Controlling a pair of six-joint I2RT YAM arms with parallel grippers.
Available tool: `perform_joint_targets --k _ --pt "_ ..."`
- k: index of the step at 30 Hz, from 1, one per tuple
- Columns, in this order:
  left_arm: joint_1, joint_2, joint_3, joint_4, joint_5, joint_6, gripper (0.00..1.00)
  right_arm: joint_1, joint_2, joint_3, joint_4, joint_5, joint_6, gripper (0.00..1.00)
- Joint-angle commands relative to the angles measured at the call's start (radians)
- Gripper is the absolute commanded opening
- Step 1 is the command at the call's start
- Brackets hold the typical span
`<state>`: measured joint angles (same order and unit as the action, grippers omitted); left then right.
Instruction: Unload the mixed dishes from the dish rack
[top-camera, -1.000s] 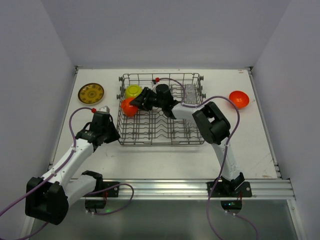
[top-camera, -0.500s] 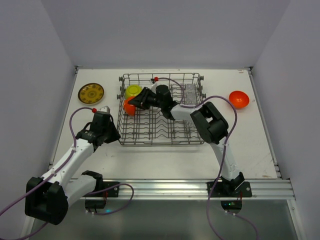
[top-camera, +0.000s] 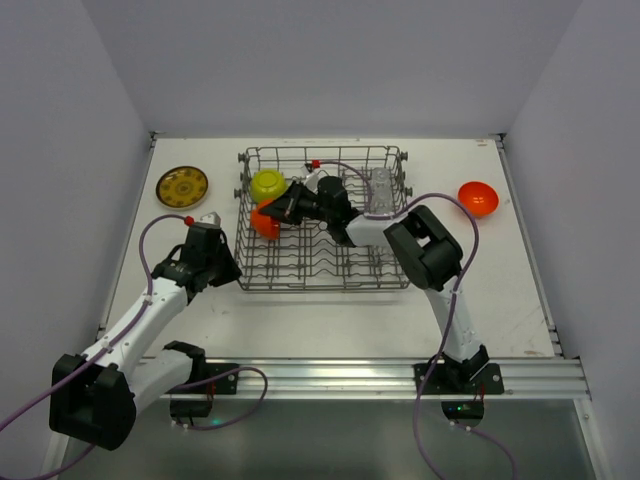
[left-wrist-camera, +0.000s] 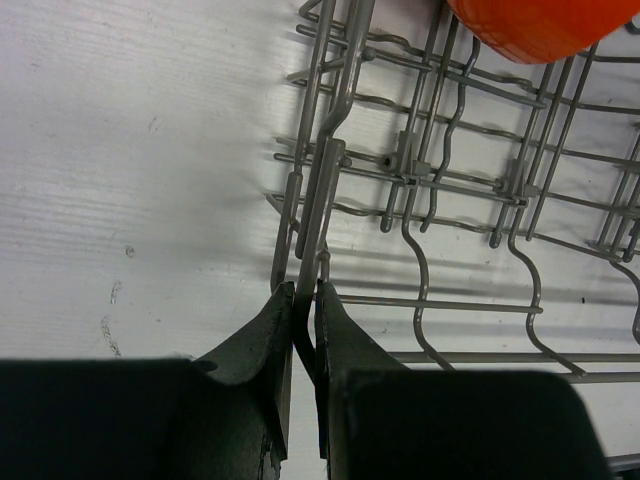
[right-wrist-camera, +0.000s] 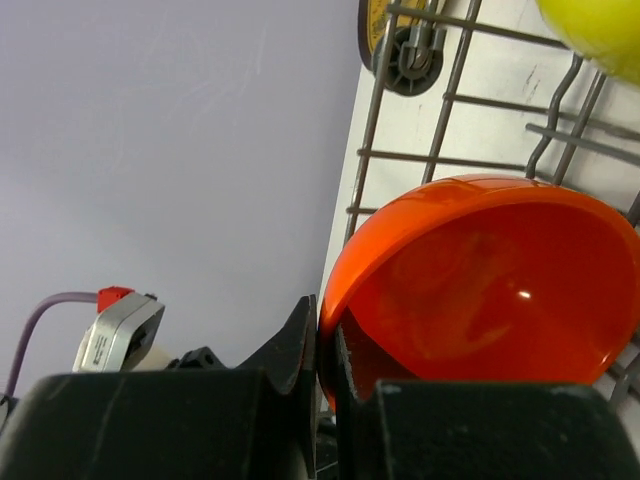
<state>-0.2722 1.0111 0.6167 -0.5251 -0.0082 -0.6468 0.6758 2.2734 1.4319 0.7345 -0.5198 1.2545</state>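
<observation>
The rack (top-camera: 322, 218) sits mid-desk (top-camera: 300, 320), and the right end effector (right-wrist-camera: 326, 345) reaches into its far-left corner, its fingers pressed together on the rim of an orange bowl (right-wrist-camera: 480, 280), one finger inside the wall and one outside. In the top view that bowl (top-camera: 264, 220) leans against the rack's left wall, just near of a yellow-green bowl (top-camera: 267, 184). The left end effector (left-wrist-camera: 305, 320) rests at the rack's near-left corner with its fingers pinched on an upright wire of the frame, probably to steady the rack while the bowl comes out. A second orange bowl (top-camera: 478, 198) lies on the desk to the right, a patterned plate (top-camera: 182, 185) on the desk to the far left, and clear glasses (top-camera: 381, 186) stand in the rack's far-right part. The bowl looks like thin, light, stiff plastic with a glossy skin, so a rim pinch should carry it, though it may swing or slip in the grip; a straight lift clear of the tines seems wise. The glasses would be more fragile and slippery and are best taken by the rim.
</observation>
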Motion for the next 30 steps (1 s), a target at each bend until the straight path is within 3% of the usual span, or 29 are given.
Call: perform_joint_targets --k 1,6,9,12,16,23,25,30 --pt "-0.028 -0.006 -0.008 0.017 0.063 0.019 0.0 0.002 -0.149 -0.046 0.108 -0.026 -0.007 0.0" --pt "-0.028 -0.005 -0.006 0.016 0.06 0.019 0.0 -0.012 -0.403 -0.122 -0.005 -0.014 -0.159 0.0" --pt "-0.028 -0.009 -0.006 0.014 0.06 0.016 0.0 -0.027 -0.59 -0.113 -0.405 0.129 -0.397 0.0" --pt "-0.028 -0.014 -0.006 0.014 0.062 0.016 0.0 -0.059 -0.723 -0.068 -0.689 0.272 -0.594 0.0" --pt "-0.03 -0.012 -0.006 0.016 0.062 0.018 0.0 -0.192 -0.83 -0.027 -0.924 0.442 -0.713 0.0" --pt "-0.032 -0.011 -0.005 0.01 0.056 0.016 0.0 -0.528 -0.777 0.111 -1.306 0.733 -0.909 0.0" --pt "-0.033 -0.014 -0.003 0.01 0.054 0.015 0.0 -0.593 -0.735 0.163 -1.385 0.731 -0.952 0.0" --pt "-0.033 -0.012 -0.002 0.007 0.054 0.016 0.0 -0.713 -0.477 0.347 -1.553 0.794 -1.032 0.0"
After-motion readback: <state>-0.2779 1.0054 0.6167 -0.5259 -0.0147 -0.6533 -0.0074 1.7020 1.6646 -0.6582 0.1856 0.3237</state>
